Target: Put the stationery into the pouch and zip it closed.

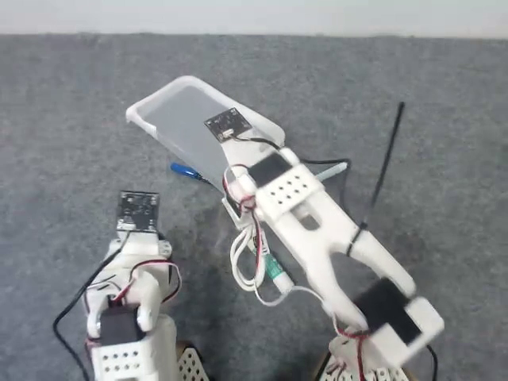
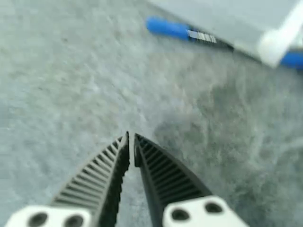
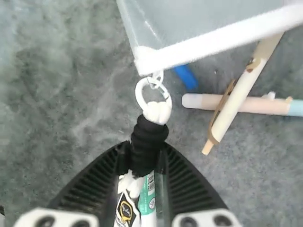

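Note:
The translucent pouch (image 1: pixel 186 119) with white trim lies on the grey carpet at the back. My right gripper (image 3: pixel 144 144) is shut on the black-wrapped zip pull cord (image 3: pixel 147 135), which hangs from a white ring (image 3: pixel 152 94) at the pouch's corner (image 3: pixel 189 19). In the high view the right arm (image 1: pixel 317 230) stretches from the front right up to that corner. A blue pen (image 1: pixel 184 169) lies beside the pouch's near edge. My left gripper (image 2: pixel 131 138) is shut on nothing, low over bare carpet short of the blue pen (image 2: pixel 177 29).
A beige pen (image 3: pixel 236 94) lies across a pastel pen (image 3: pixel 236 105) next to the pouch corner. A green-labelled marker (image 1: pixel 274 270) lies under the right arm. A thin black cable tie sticks out from the right arm, and a white pen (image 1: pixel 333 170) lies to the right.

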